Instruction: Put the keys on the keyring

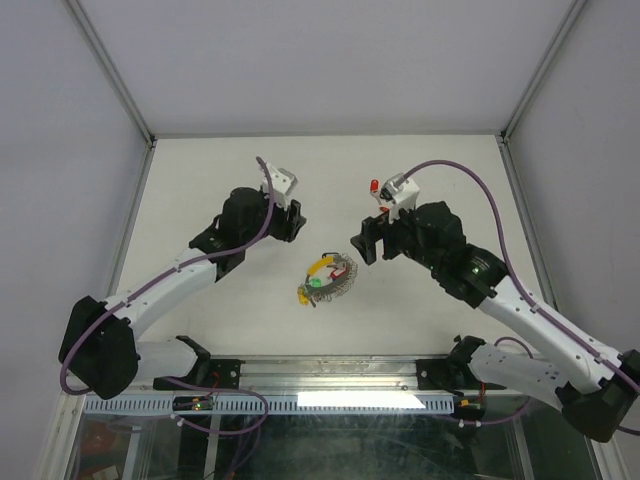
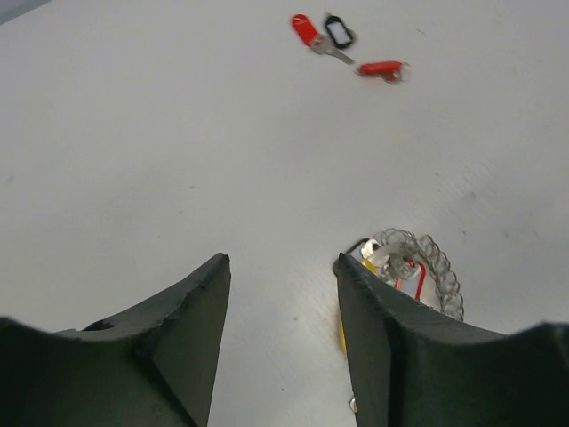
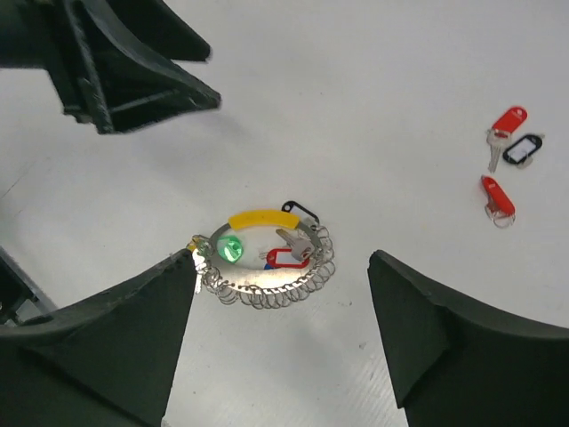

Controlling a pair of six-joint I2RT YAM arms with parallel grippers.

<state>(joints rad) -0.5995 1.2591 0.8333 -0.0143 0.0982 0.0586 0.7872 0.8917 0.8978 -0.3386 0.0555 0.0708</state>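
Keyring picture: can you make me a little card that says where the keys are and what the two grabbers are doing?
keyring: flat on the table, yellow arc plus silvery coil
at the keyring: green tag and red tag
loose keys: three, tagged red, red and black, lying apart from the keyring
left gripper: open, holding nothing
right gripper: wide open, holding nothing
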